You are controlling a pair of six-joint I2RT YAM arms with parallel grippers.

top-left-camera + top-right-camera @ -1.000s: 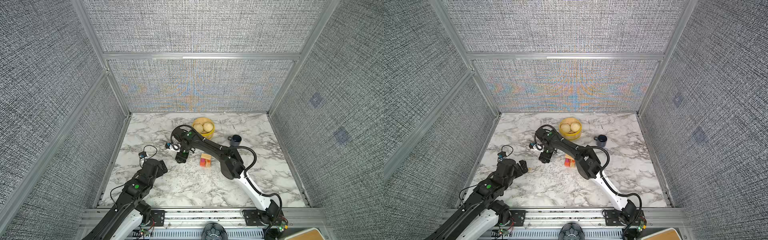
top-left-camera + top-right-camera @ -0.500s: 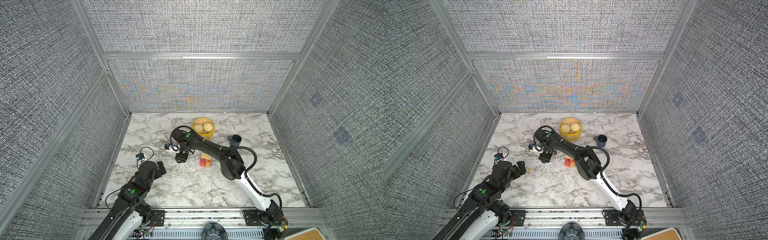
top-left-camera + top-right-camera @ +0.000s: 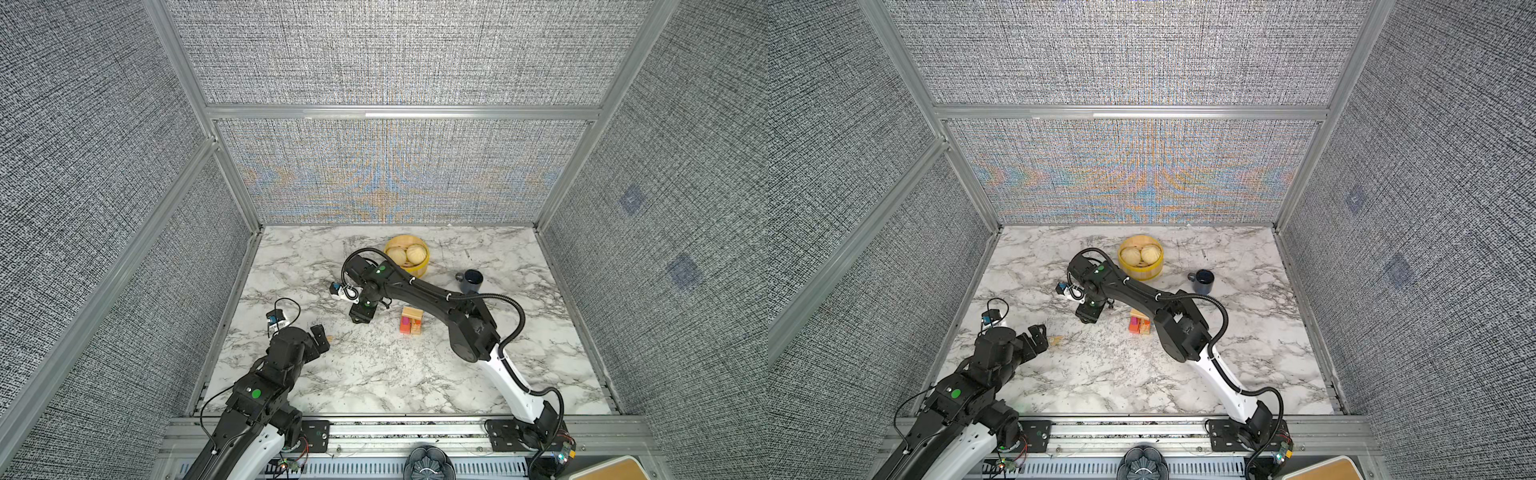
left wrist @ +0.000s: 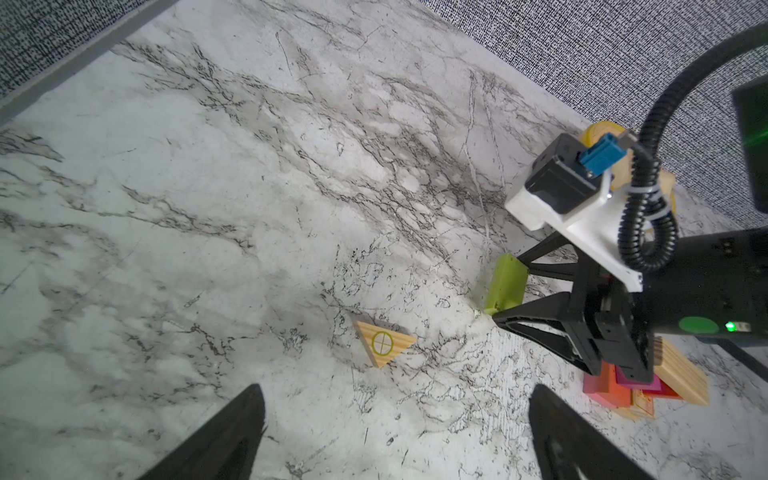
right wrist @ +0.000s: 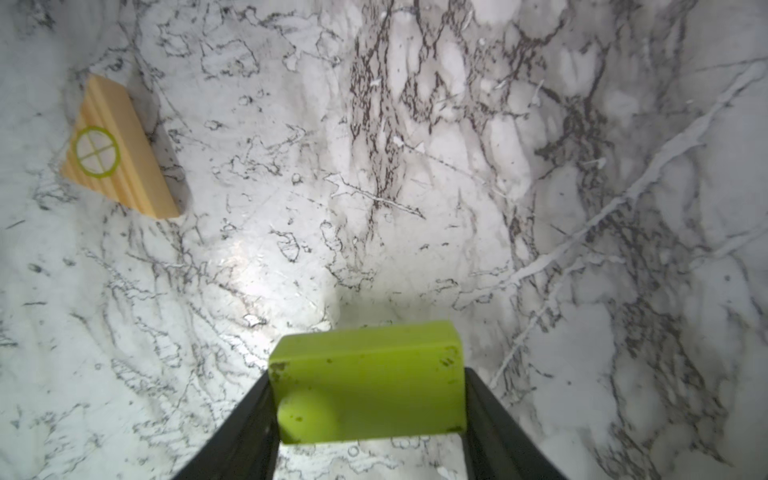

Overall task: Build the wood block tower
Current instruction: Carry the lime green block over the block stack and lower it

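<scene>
Versus a second ago: left arm has moved only slightly, right arm has barely moved. Left claw (image 4: pixel 397 388) is spread wide with nothing between its fingers, held low over the table (image 3: pixel 374 374) and aimed at the tan triangle block (image 4: pixel 384 343), which lies flat just ahead of it, apart from both fingers. The triangle carries a lime circle-and-cross mark on its upper face. Right arm reaches across the middle, elbow bent and raised, wrist turned down, so the right claw (image 5: pixel 368 376) points at the table left of centre. The right claw is clamped on the lime-green slab (image 4: pixel 506 282), one finger pressed on each short end; the slab stands on edge at the fingertips, at or just above the table, cannot tell which. The slab shows small dark scuffs and a round raised spot on its broad face. The tower (image 3: pixel 411 322) stands near the middle of the table, just beside the right forearm and well apart from the slab: tan slab on top, pink and red below it, orange at the side. The steamer basket (image 3: pixel 415 271) and mug (image 3: pixel 471 281) sit further back.
</scene>
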